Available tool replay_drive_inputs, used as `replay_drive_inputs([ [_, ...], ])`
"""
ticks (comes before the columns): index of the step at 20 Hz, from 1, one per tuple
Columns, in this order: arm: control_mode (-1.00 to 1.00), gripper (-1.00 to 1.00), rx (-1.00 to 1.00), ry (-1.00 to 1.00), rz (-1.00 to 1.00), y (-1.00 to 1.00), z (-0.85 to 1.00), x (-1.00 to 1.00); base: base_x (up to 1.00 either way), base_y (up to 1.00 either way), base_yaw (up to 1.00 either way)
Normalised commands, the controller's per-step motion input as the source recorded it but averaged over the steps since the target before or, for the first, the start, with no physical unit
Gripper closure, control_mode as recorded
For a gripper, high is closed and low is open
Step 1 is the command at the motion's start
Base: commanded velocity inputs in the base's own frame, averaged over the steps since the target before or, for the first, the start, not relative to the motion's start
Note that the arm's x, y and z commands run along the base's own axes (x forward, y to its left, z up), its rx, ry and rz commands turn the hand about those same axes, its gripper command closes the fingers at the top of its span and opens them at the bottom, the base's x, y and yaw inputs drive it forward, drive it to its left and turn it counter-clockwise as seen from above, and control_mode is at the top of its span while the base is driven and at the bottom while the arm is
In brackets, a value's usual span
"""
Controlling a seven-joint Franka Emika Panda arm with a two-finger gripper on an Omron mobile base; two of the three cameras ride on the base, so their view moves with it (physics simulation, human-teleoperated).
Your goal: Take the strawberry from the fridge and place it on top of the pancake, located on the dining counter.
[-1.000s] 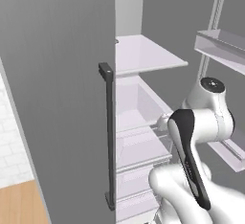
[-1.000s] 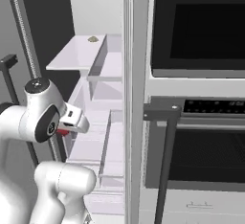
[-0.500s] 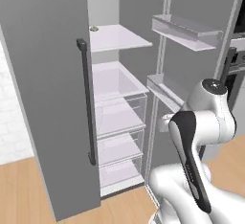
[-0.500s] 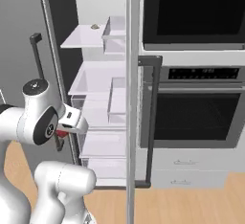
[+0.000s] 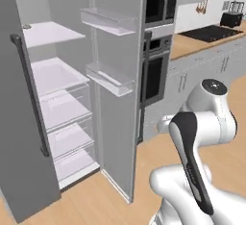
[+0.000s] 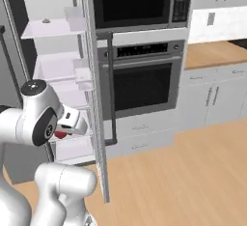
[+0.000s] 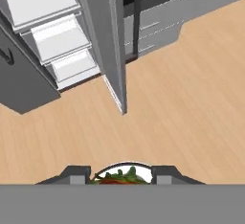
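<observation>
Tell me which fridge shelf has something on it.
The top shelf. It alone carries a small item, at its left end in the left base view. The lower shelves look bare.

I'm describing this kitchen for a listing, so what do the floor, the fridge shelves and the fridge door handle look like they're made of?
The floor looks like light wood planking with a matte finish, going by its faint grain lines. The fridge shelves seem to be white plastic or frosted glass; the look leaves that open. The fridge door handle reads as dark metal or plastic, a smooth bar.

base backed away from the fridge [image 5: 62, 99], camera swung right, oven [image 6: 140, 80] and wood floor [image 7: 182, 108] now visible
</observation>
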Motion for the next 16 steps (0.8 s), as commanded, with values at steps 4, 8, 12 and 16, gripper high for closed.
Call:
replay_drive_inputs([
  [4, 1.00, 1.00, 0.00, 0.00, 0.00, 0.00, 0.00, 0.00, -0.04, -0.27, -0.83],
  [8, 1.00, 1.00, 0.00, 0.00, 0.00, 0.00, 0.00, 0.00, 0.00, -0.36, -0.83],
  [12, 1.00, 1.00, 0.00, 0.00, 0.00, 0.00, 0.00, 0.00, -0.12, -0.29, -0.81],
  [16, 1.00, 1.00, 0.00, 0.00, 0.00, 0.00, 0.00, 0.00, -0.14, -0.33, -0.80],
])
